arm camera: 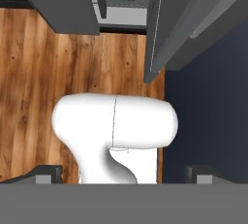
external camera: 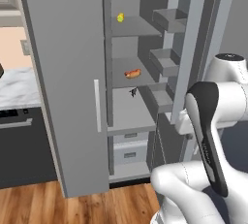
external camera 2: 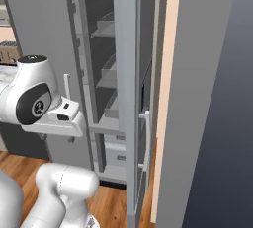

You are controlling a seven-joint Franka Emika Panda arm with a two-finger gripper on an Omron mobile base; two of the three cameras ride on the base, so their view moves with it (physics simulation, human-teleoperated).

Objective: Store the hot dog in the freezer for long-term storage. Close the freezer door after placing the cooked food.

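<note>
1. Far left in the left base view, a marble counter [external camera: 17, 87] sits over a dark appliance [external camera: 24, 145], both left of the fridge.
2. Next comes the plain grey door [external camera: 68, 82], shut, with a pale vertical handle [external camera: 97, 105] near its right edge.
3. Right of it the freezer [external camera: 127, 121] stands open, its grey shelves stacked one above another.
4. A small round yellow item [external camera: 120, 18] rests on an upper shelf, toward the left.
5. The hot dog [external camera: 132, 73] lies on the middle shelf, one level below the yellow item and a little to its right, apart from the side walls.
6. Two small drawers [external camera: 130, 149] sit at the freezer's bottom, just above the wooden floor [external camera: 72, 208].
7. The freezer door [external camera: 186, 53] is swung wide to the right, its shelf bins facing inward; in the right base view its vertical bar handle [external camera 2: 147, 140] shows on the outer face.
8. My gripper [arm camera: 124, 172] is well outside the freezer, pointing down at the floor, fingers [arm camera: 46, 173] spread wide apart with nothing between them.
</note>
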